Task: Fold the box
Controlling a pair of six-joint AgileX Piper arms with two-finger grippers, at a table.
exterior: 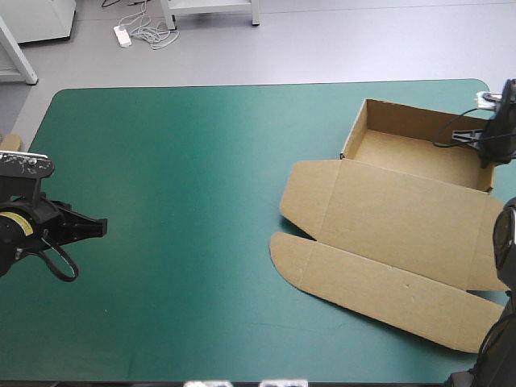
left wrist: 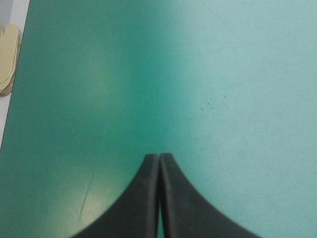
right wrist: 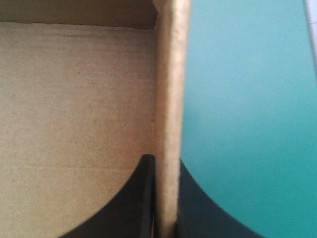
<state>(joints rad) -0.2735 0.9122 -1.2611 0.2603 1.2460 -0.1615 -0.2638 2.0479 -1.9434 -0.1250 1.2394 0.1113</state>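
Note:
The brown box [exterior: 403, 201] lies at the table's right side as an open tray with raised walls, its lid and curved flaps flat toward the front. My right gripper [exterior: 488, 145] is at the tray's right wall. In the right wrist view that wall [right wrist: 171, 99] stands between the black fingers [right wrist: 138, 198], one inside the tray and one outside over the teal-green cover: my right gripper [right wrist: 166, 168] is shut on it. My left gripper [exterior: 101, 226] hovers far off at the table's left side, shut and empty [left wrist: 159, 158], with only bare cover ahead of it.
A stack of pale brown board [left wrist: 9, 59] shows at the table's left edge [exterior: 10, 143]. The table's far right corner [exterior: 482, 84] is close behind the tray. Bare teal-green cover [exterior: 185, 185] spans the middle and left.

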